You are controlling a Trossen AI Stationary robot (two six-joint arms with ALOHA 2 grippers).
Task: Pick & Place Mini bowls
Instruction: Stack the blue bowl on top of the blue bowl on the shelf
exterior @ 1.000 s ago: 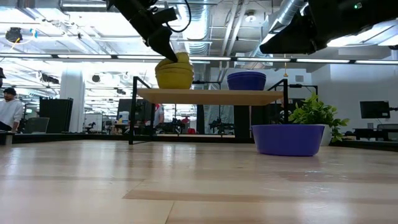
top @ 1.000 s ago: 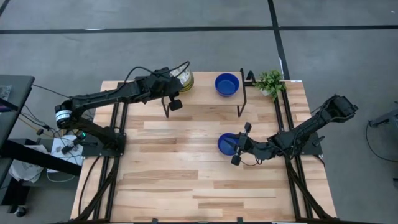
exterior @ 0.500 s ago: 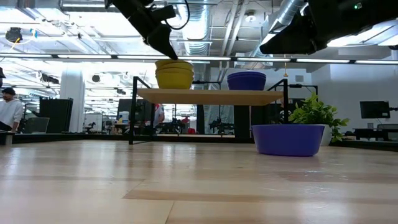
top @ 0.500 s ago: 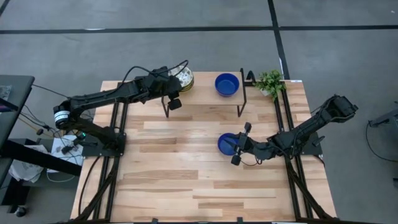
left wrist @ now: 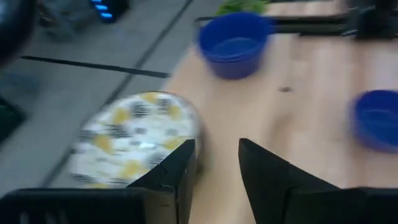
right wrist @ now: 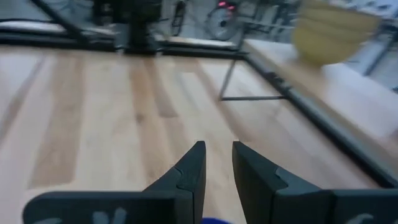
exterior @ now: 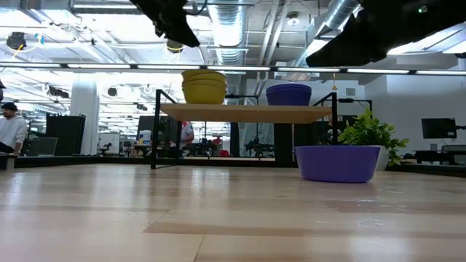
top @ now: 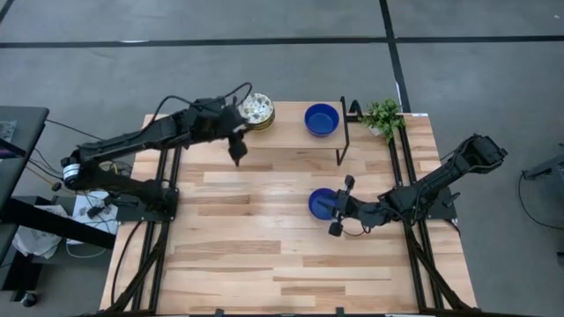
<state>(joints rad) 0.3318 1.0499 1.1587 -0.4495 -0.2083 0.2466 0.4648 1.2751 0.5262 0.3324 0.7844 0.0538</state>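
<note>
**Operator:** Starting with the high view, where are the task items and both arms?

**Technician:** Upper centre of the frame: a raised wooden shelf on black metal legs (top: 291, 132) carries a stack of white round bowls with yellow speckled floral print (top: 257, 109) and a stack of glossy cobalt blue round bowls (top: 322, 119). Another blue bowl (top: 321, 203) sits on the light wooden plank table (top: 264, 246), right of centre. The left gripper (top: 236, 155) hangs over the shelf's front edge, near the patterned stack, holding nothing. The right gripper (top: 336, 208) hovers well above the table bowl. A small green potted plant (top: 384, 115) stands upper right.

**Operator:** Low view?

**Technician:** The patterned stack shows yellow at upper centre, at least two bowls nested; the exact number cannot be told. Blue bowls count at least three: two or more nested on the shelf, one on the table at right.

**Operator:** Wrist views?

**Technician:** Left wrist: the fingers stand narrowly apart, empty, the patterned bowl just beyond them. Right wrist: the fingers stand narrowly apart, gripping nothing, with a sliver of blue between them at the bottom edge.

**Operator:** Risks?

**Technician:** Judged only: the right fingers, above the table bowl, could nudge or tip it on lowering. The nested stack could shift if clipped by the left arm.
</note>
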